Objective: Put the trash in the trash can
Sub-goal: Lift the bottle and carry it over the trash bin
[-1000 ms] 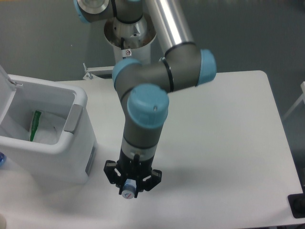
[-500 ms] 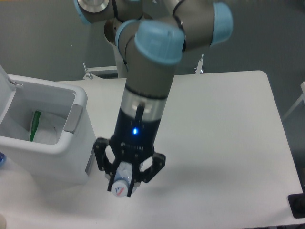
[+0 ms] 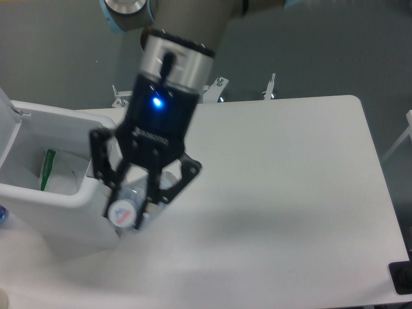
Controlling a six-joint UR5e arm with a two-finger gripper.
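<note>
My gripper (image 3: 132, 209) is shut on the crushed clear plastic bottle (image 3: 129, 205). Its white cap with a red and blue mark faces the camera. The gripper holds it high above the table, over the right rim of the trash can (image 3: 38, 196). The can is a white boxy bin with a grey panel (image 3: 98, 161) on its right wall and its lid open at the left. Inside lies a crinkled white plastic bag (image 3: 61, 180) with a green strip (image 3: 47, 169).
The white table (image 3: 290, 193) spreads to the right of the can. A black object (image 3: 402, 277) sits at the table's right front corner. The arm's base stands behind the far edge.
The gripper has risen toward the camera and moved left with the bottle, from above the table to the right of the can to above the can's right rim.
</note>
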